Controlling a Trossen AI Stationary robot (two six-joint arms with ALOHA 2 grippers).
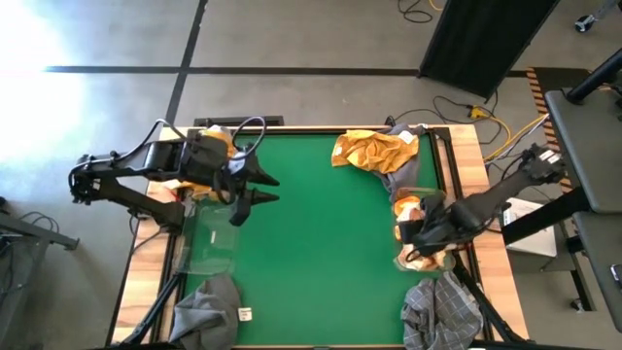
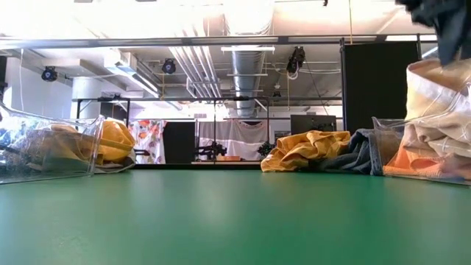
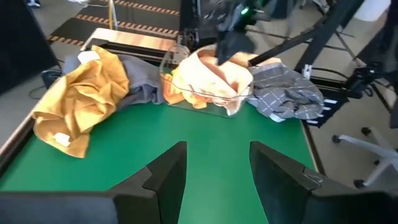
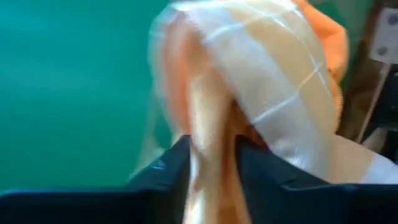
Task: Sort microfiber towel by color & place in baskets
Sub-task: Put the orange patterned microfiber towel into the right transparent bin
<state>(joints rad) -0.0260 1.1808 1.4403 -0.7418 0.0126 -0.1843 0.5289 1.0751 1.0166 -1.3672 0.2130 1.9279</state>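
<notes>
A pale orange-and-cream checked microfiber towel (image 4: 273,81) bulges out of the see-through right basket (image 3: 180,99) at the table's right edge. My right gripper (image 4: 211,146) is above it, shut on the towel. An orange-yellow towel (image 1: 374,151) lies at the far right, partly over a grey one (image 3: 140,90). A second see-through basket (image 1: 209,238) stands at the left edge. My left gripper (image 1: 267,190) hovers open over the left part of the green mat, holding nothing. My right gripper pinches a raised fold (image 4: 210,124) at the top of the checked towel between its two fingers. It comes from above, pointing steeply down. The fold stands up over the basket's rim (image 2: 441,81); the towel's lower part stays in the basket.
A grey towel (image 1: 209,306) lies at the near left corner and a grey checked one (image 1: 442,311) at the near right. More orange cloth (image 1: 222,142) shows under my left arm. The green mat (image 1: 321,233) between the baskets is bare.
</notes>
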